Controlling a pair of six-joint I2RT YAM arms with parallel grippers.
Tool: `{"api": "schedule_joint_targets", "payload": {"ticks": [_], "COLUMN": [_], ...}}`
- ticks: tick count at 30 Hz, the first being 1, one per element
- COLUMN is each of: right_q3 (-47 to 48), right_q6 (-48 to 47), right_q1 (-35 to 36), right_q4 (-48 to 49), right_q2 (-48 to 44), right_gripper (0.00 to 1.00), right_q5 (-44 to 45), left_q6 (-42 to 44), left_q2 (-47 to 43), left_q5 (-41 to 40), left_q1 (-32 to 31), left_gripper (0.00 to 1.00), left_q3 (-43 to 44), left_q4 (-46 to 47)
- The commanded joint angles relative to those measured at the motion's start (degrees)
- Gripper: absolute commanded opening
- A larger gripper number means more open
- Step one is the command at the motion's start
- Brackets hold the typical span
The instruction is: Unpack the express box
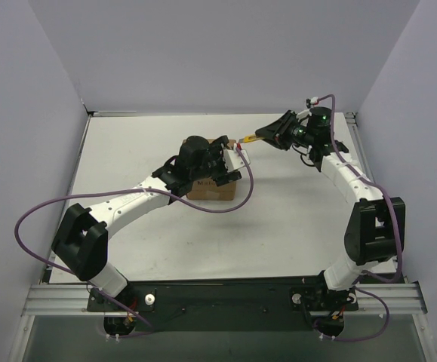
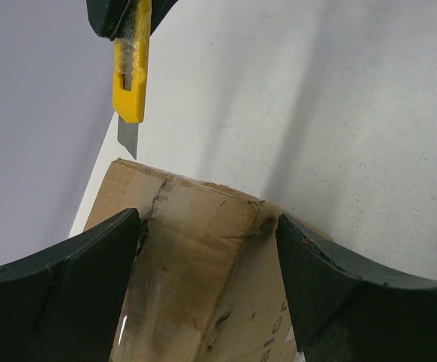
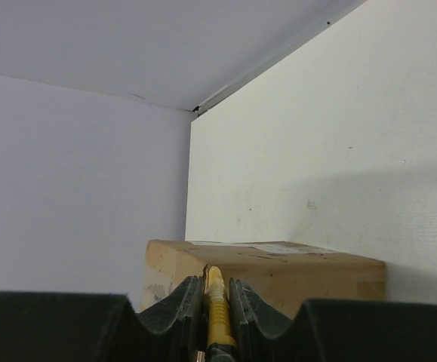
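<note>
The brown cardboard express box (image 1: 216, 188) stands mid-table, its printed side facing the near edge. My left gripper (image 1: 223, 167) sits on top of it, open. In the left wrist view my left gripper (image 2: 207, 226) has its dark fingers (image 2: 90, 279) spread over the box (image 2: 195, 256); I cannot tell whether they press on it. My right gripper (image 1: 272, 136) is shut on a yellow utility knife (image 1: 248, 139). The knife's blade (image 2: 127, 136) points at the box's far top edge, a little short of it. The right wrist view shows the knife (image 3: 216, 302) aimed at the box (image 3: 278, 271).
The white table (image 1: 158, 136) is walled by pale panels at the back and both sides. A purple cable (image 1: 237, 202) from my left arm loops beside the box. The black and metal base rail (image 1: 226, 298) runs along the near edge.
</note>
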Motion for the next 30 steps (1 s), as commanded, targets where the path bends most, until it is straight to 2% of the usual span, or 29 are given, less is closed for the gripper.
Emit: {"api": "schedule_joint_targets", "payload": {"ticks": [1, 30], "right_q3": [2.6, 2.2], "right_q6": [-0.7, -0.3], "right_q1": [-0.3, 0.0], "right_q4": [3.4, 5.3], "right_q2": [0.2, -0.6], "right_gripper": [0.0, 0.0], "right_q5": [-0.5, -3.1], "left_q6": [-1.3, -1.7], "left_q2": [0.7, 2.7], "left_q5": [-0.3, 0.2], "left_q1": [0.1, 0.4], "left_gripper": [0.82, 0.82], "left_q3": [1.8, 3.9], "left_q4": [1.1, 0.2]}}
